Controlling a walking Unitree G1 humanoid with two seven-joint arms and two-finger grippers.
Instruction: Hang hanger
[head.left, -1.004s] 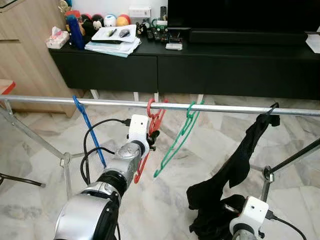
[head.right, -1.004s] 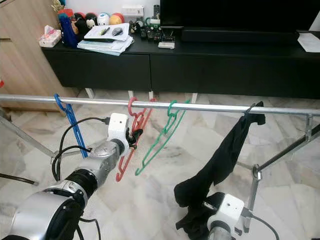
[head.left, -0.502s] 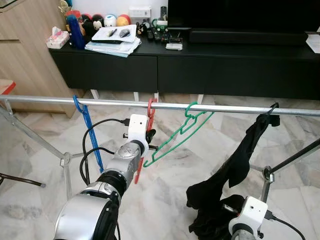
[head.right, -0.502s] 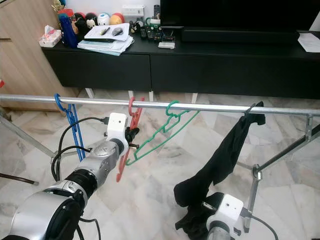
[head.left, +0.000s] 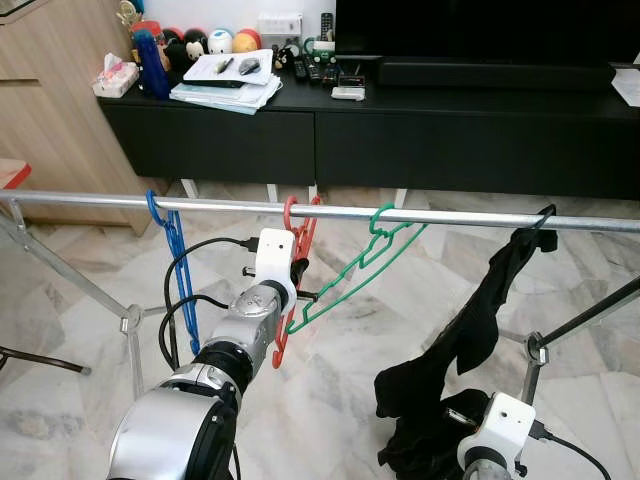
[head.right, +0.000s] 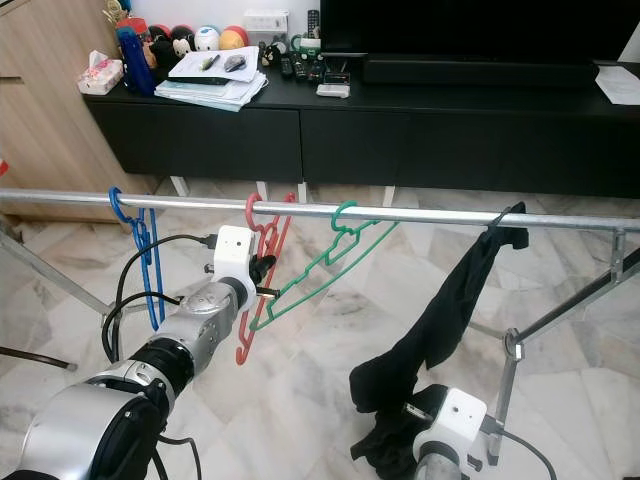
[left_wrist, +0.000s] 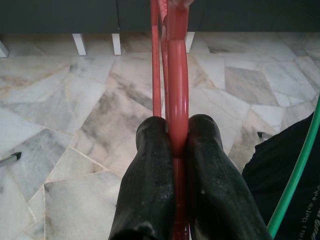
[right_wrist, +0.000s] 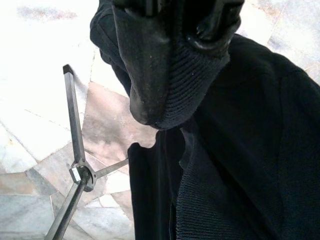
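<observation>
My left hand (left_wrist: 172, 145) is clamped tight on the red hanger (head.left: 291, 262), its two black fingers (left_wrist: 150, 175) pinching the plastic with no gap between them. The red hanger's hook sits over the silver rail (head.left: 450, 217), and its body hangs down just behind my wrist. From the head camera the grip itself is hidden behind the white wrist housing; I see it plainly in the wrist view.

My right hand (right_wrist: 170, 70) is low at the frame's bottom edge, pressed into the black garment (head.left: 480, 330) that drapes from the rail towards the floor. I cannot tell whether its fingers are parted, as dark cloth covers the tips.

I count three hangers on the rail: a blue hanger (head.left: 178, 275) to the left, the red one, and a green hanger (head.left: 355, 275) tilted steeply, its lower end just beside my left hand. Between the green hanger and the garment the rail is bare. Both ends of the rail are cut off by the frame. Beyond it stands a black TV surface (head.left: 450, 110) carrying papers and small clutter too small to make out.
</observation>
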